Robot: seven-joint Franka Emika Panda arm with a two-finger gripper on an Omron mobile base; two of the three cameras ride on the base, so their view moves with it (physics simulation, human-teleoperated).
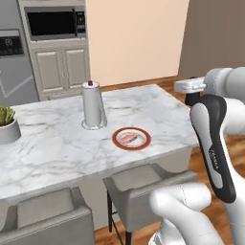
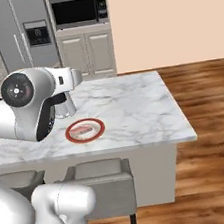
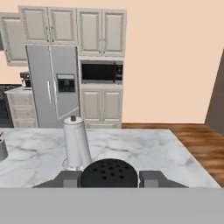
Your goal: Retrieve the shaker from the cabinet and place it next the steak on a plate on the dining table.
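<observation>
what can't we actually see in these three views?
- Shaker: hand view shows just its perforated top between the claw tips; body cut off by the bottom.
- Paper-towel roll: right base view, mostly behind the arm.
- Steak on the plate: too small for detail.

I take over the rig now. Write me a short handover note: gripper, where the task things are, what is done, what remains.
Gripper: shut on the shaker, held between its fingers in front of the dining table.
Plate: on the table, the steak on it, the paper-towel roll standing just behind.
Done: shaker fetched and brought to the table.
Left: move over the table, set the shaker down beside the plate, open, withdraw.
</observation>
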